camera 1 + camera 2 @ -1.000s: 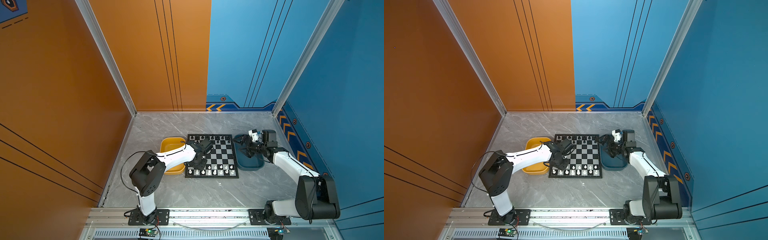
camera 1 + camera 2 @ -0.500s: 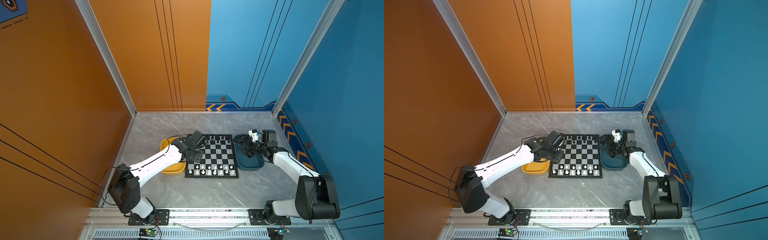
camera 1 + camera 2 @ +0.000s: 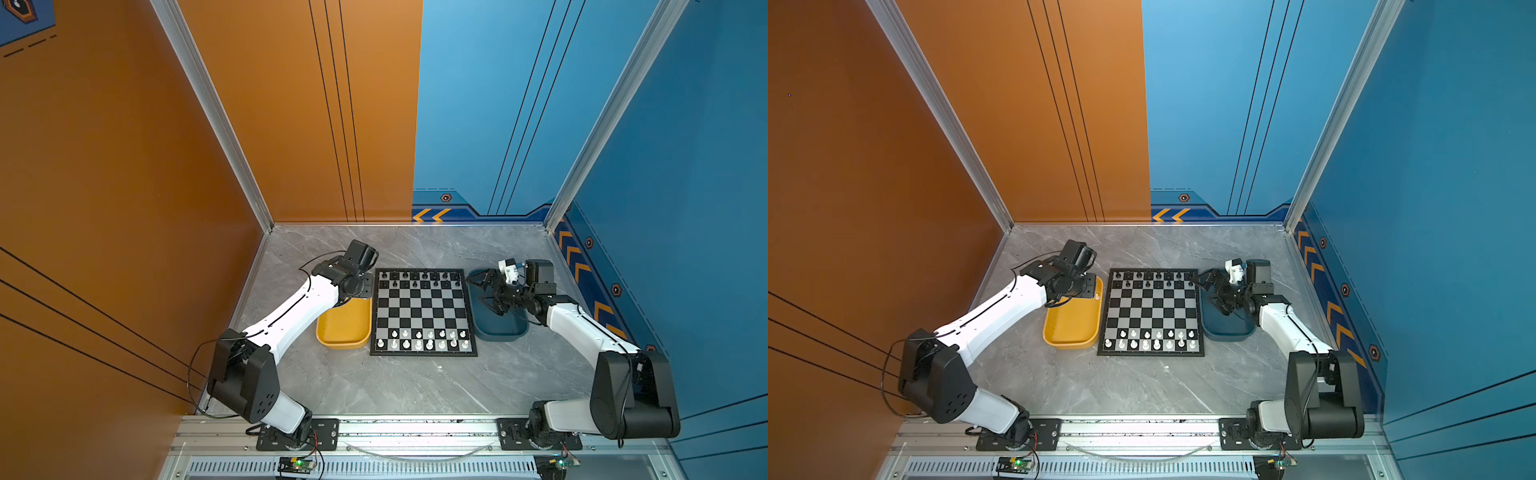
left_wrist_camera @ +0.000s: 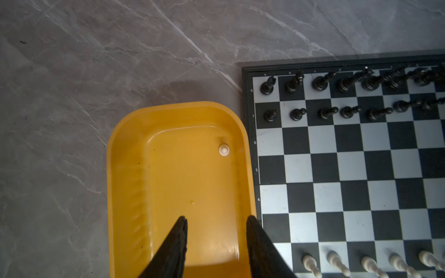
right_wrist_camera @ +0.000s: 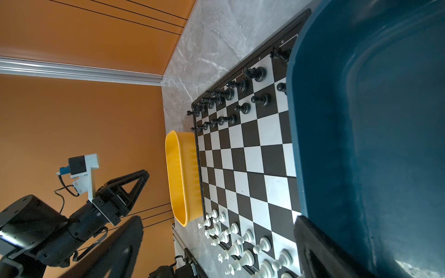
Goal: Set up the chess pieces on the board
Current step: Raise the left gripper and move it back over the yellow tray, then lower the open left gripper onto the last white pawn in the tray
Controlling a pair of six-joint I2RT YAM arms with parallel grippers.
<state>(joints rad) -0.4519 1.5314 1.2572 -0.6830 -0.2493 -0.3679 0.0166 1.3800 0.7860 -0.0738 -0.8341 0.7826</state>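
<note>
1. Step in hand: fetching the last white piece. The left gripper (image 4: 216,217) hung over the yellow tray (image 4: 110,168) with its jaws partly apart and nothing between them.
2. Location of the piece: one white pawn (image 4: 224,150) stood upright on the tray floor, beyond the fingertips and off toward the board-side finger, close to the tray wall that adjoined the board (image 4: 351,168).
3. State of the board: the black pieces (image 3: 419,279) filled the two rows far beyond the left gripper, and the white pieces (image 3: 422,338) filled the two rows behind it. The pawn-row square nearest the tray appeared vacant, so the task was judged nearly complete.
4. Next move: the gripper would need to advance along the tray, centre both fingers about the pawn, descend and close on it. It would then lift the pawn over the rim to the vacant square.
5. Edges: the pawn sat near the tray wall, so the board-side finger had little room there. The tray rim lay just beside the board border, and standing white pawns flanked the target square on one side.
6. Open room: the rest of the tray floor held nothing, and the middle rows of the board were bare.
7. The right gripper (image 3: 482,291) hovered with its jaws spread wide and held nothing. It was above the dark blue tray (image 3: 498,332), well apart from the left arm's path.
</note>
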